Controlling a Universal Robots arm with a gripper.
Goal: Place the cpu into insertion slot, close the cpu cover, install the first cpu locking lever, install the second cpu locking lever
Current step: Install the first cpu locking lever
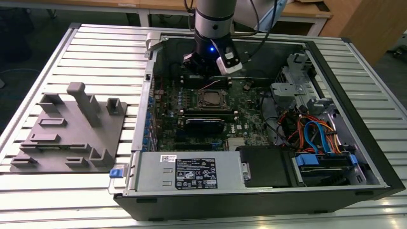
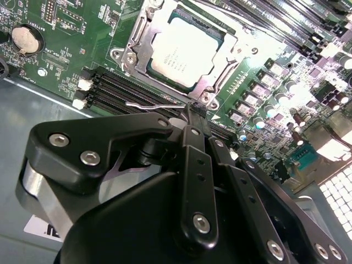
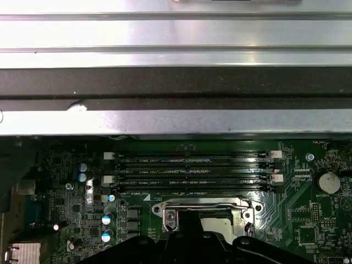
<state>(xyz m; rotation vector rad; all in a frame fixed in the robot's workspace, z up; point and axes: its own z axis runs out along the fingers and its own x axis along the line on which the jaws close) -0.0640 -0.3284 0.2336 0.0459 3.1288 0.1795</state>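
Cpu (image 2: 184, 52) sits in socket (image 2: 116, 55), cover (image 2: 140, 41) down. The closed claw (image 2: 192, 110), at the socket's twelve o'clock in the exterior view, meets a lever (image 2: 146, 103) that seems unlatched.

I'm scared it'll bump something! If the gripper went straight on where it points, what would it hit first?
Most likely the thin locking lever beside the cpu cover; the gripper sits right at it, maybe touching.

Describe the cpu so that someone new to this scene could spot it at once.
Look inside the open computer case on the slatted table, at the green motherboard. Close by the gripper sits the cpu, framed by the silver cpu cover. It is the one flat silver-grey square, unlike the long black memory slots beside it.
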